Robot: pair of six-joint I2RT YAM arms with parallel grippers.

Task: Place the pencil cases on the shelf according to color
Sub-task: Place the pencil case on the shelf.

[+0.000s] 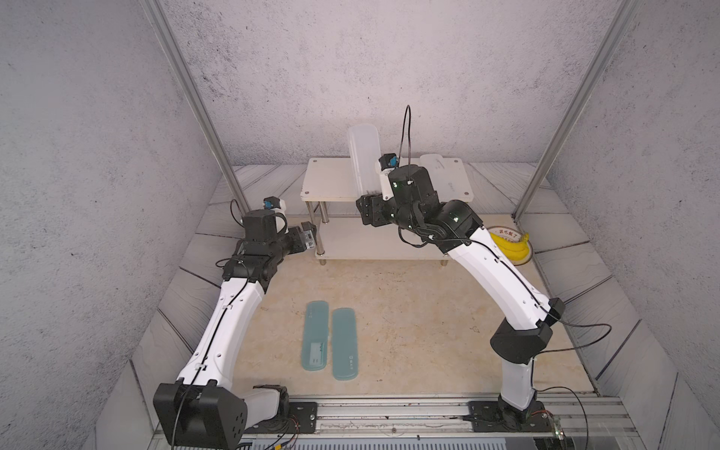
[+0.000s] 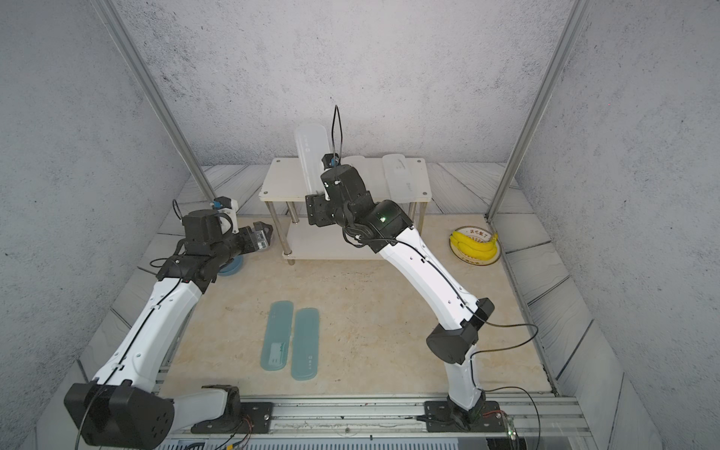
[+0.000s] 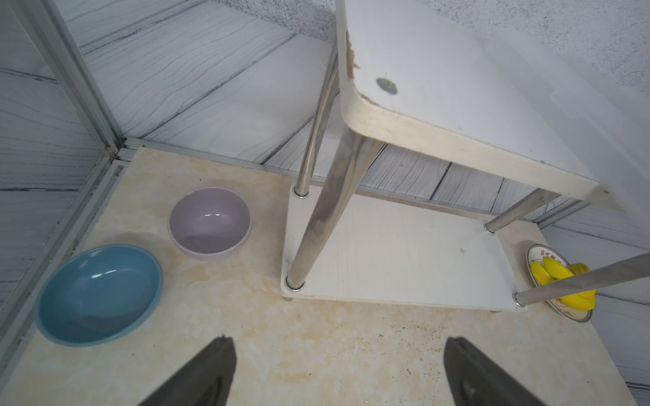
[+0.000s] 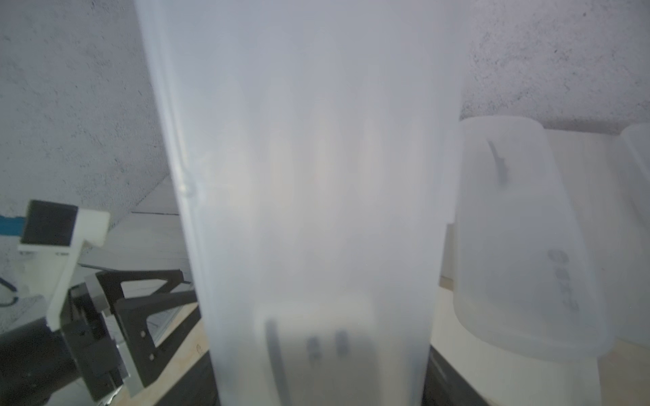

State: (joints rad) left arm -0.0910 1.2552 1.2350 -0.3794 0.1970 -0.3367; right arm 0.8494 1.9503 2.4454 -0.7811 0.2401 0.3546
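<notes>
Your right claw (image 1: 368,193) clamps the frosted case (image 4: 309,175) at its lower end, jaws spread wide across it. The case tilts upward ahead of the claw, over the shelf (image 1: 329,183) top board. Your left claw (image 3: 337,369) stands wide and empty beside the shelf; the teal cases (image 1: 345,343) lie well behind both claws

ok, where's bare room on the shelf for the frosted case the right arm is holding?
Free: left end of the top board, between its edge and the held frosted case in the right gripper; the lower board, bare where visible. Crowded: the top board's right half, where flat frosted cases lie. Table open between lower board and teal cases.
</notes>
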